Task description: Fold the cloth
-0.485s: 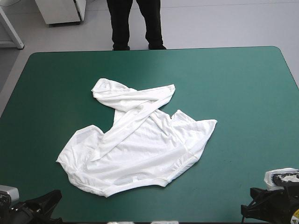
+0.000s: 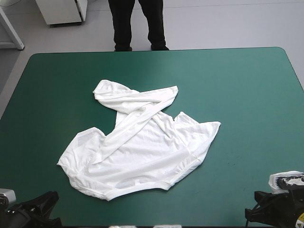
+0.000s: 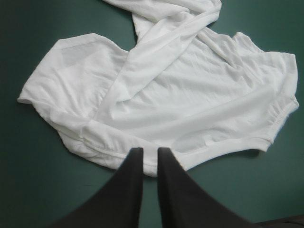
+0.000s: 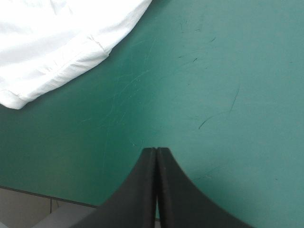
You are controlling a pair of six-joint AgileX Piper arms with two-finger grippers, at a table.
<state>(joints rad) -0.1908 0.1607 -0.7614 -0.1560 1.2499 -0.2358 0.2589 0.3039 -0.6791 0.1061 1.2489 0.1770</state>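
The white T-shirt (image 2: 142, 142) lies crumpled and partly spread at the middle of the teal-green table, one sleeve twisted across its upper part. My left gripper (image 2: 40, 206) sits at the near left corner. In the left wrist view, the left gripper (image 3: 150, 152) has its black fingers a narrow slit apart with nothing between them, the tips just over the T-shirt's (image 3: 180, 95) near hem. My right gripper (image 2: 266, 209) is at the near right corner. It is shut (image 4: 156, 149) over bare cover, well away from the T-shirt's (image 4: 57, 42) edge.
The table's near edge (image 4: 33, 197) shows beside the right gripper, with pale floor beyond it. Bare teal-green cover (image 2: 256, 104) stretches to the right of the shirt.
The left gripper has drawn back slightly toward the near left corner. The T-shirt and the right gripper have not moved.
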